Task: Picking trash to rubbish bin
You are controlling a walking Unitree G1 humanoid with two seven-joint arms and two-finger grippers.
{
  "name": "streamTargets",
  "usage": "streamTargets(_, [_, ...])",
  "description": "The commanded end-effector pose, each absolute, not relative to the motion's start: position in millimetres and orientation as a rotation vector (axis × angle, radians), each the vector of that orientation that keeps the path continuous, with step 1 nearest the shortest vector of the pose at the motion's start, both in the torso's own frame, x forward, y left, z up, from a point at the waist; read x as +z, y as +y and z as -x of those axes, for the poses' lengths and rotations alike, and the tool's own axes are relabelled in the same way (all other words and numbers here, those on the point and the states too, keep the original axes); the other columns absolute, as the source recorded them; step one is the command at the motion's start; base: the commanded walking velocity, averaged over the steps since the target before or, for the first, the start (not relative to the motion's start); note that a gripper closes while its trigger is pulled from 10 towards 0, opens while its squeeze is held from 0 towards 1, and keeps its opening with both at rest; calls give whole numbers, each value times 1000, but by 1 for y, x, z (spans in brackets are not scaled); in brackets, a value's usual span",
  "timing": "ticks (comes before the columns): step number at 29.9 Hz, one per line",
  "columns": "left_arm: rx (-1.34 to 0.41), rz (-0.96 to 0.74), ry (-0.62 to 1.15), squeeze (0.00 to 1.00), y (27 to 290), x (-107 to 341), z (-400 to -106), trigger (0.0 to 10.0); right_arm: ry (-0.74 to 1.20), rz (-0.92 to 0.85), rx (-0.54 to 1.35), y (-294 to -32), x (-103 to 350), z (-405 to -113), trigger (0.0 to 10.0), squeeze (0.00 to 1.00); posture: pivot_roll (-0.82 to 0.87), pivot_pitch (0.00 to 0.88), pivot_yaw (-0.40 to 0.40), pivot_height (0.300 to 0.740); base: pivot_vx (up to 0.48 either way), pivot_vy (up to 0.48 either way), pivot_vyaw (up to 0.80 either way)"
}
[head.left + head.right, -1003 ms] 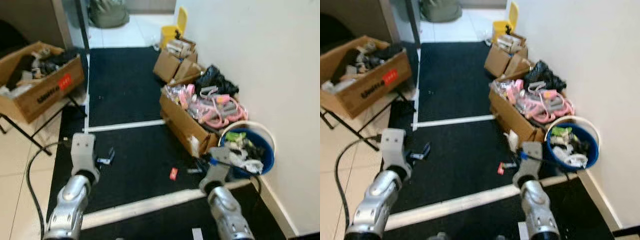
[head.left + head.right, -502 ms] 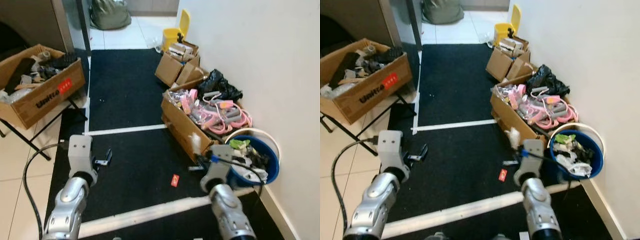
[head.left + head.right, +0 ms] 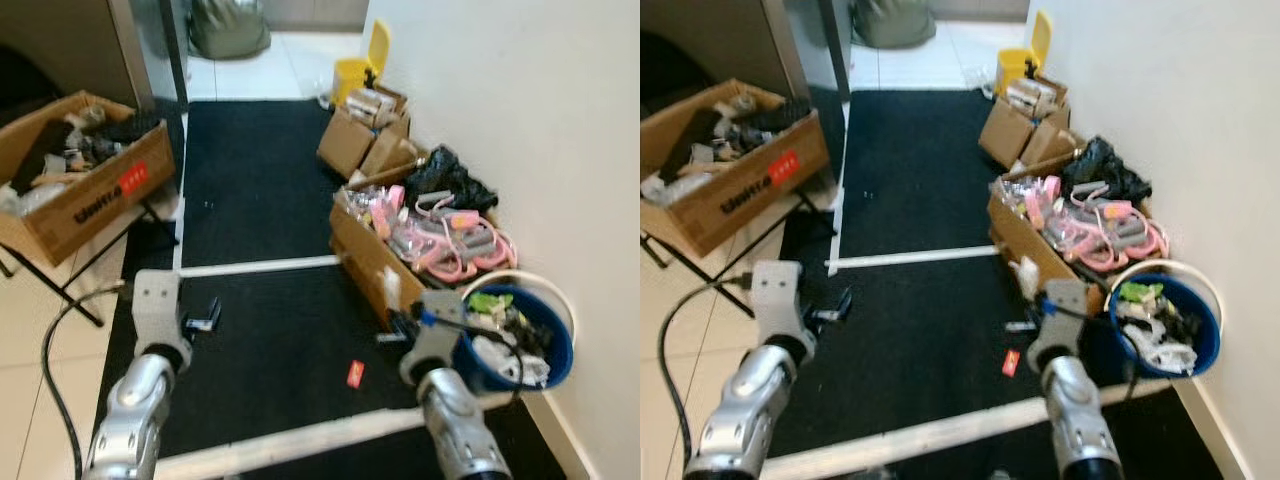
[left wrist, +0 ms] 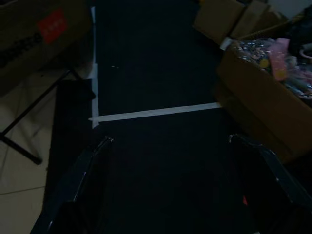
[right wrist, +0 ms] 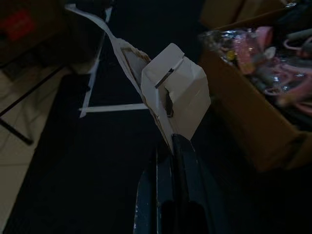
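A: Between the shut fingers of the right gripper (image 5: 171, 141) a piece of torn white cardboard (image 5: 170, 87) is pinched by its lower edge, held above the black mat (image 3: 260, 180). The left gripper (image 4: 168, 141) is spread wide with nothing inside it.

B: How is the cardboard expected to handle?

A: It is judged light and fairly stiff, though creased and ragged, so it could bend or slip if squeezed at a thin flap. A hold near the folded, thicker part is thought safer.

B: And how does it look?

A: White outside, brown where the surface is ripped, folded into a rough box corner with a long strip trailing off.

B: Where is the bin?

A: A blue bin (image 3: 556, 352), already holding scraps, is set against the wall just beside the right arm, next to an open box (image 3: 372, 262) of pink items. A small red scrap (image 3: 355, 373) is seen lying on the mat nearby.
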State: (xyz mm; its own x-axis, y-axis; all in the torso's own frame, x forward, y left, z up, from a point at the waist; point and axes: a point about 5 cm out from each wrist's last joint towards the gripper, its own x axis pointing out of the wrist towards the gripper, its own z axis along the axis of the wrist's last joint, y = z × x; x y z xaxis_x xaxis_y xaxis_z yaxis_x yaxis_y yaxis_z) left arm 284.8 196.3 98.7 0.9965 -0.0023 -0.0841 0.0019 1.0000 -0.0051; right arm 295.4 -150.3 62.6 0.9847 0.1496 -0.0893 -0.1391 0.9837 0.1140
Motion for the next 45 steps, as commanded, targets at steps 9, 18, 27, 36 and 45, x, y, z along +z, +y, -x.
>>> streamTargets(9, [-8,7,102,0,193,94,-283,10000,120,-96,114,-160,56,-291,10000,0,57,150,-33,740,274,0,0])
streamTargets(18, [-2,6,94,0,195,97,-285,10000,126,-97,112,-159,53,-293,10000,0,66,137,-38,740,274,0,0])
streamTargets(27, [9,10,97,0,196,94,-280,10000,134,-98,122,-156,51,-291,10000,0,61,139,-46,740,275,0,0])
streamTargets(36, [13,8,101,0,196,93,-277,10000,146,-94,126,-155,49,-293,10000,0,79,133,-52,740,277,0,0])
streamTargets(45, [24,0,99,0,200,95,-273,10000,153,-101,140,-148,46,-297,10000,0,120,131,-58,740,274,0,0])
